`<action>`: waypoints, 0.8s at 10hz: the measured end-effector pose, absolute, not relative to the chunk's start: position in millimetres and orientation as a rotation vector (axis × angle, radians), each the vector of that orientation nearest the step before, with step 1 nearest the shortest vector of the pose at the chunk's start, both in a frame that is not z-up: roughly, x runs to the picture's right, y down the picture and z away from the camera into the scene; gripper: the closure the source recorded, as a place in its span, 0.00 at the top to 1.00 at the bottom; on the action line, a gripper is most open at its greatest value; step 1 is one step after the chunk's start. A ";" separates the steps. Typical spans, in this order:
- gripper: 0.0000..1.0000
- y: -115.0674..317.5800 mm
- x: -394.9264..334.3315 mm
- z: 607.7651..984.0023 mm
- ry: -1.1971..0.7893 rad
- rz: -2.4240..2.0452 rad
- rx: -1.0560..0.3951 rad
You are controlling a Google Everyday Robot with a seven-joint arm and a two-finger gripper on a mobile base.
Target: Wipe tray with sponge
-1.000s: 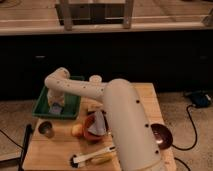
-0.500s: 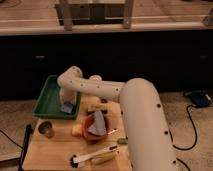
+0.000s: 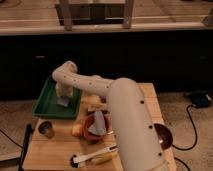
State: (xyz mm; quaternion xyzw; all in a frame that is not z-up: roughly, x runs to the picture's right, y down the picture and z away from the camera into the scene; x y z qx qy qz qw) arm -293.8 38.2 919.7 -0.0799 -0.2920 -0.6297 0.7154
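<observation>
A green tray (image 3: 50,102) sits at the left back of the wooden table. My white arm reaches from the lower right across the table and bends down into the tray. The gripper (image 3: 64,98) is inside the tray at its right side, held over a pale sponge (image 3: 63,101) that lies on the tray floor. The arm's elbow leaves the wrist in view.
A red bowl (image 3: 95,127) with a grey cloth stands mid-table. A small metal cup (image 3: 46,128) is at the left front, an orange fruit (image 3: 76,130) beside the bowl, a brush or utensil (image 3: 95,155) near the front edge, and a dark round dish (image 3: 164,136) at the right.
The arm has swung so its elbow sits higher and farther right. The gripper has shifted right within the tray, with the sponge.
</observation>
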 end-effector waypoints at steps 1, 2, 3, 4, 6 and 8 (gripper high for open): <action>0.00 41.3 -310.0 919.0 -0.674 -1.417 -0.173; 0.00 47.6 -322.7 915.8 -0.704 -1.447 -0.171; 0.00 58.4 -331.7 909.2 -0.737 -1.481 -0.173; 0.00 69.3 -335.6 902.9 -0.764 -1.511 -0.176; 0.00 91.1 -331.8 888.0 -0.805 -1.557 -0.193; 0.00 101.9 -312.2 877.6 -0.808 -1.573 -0.210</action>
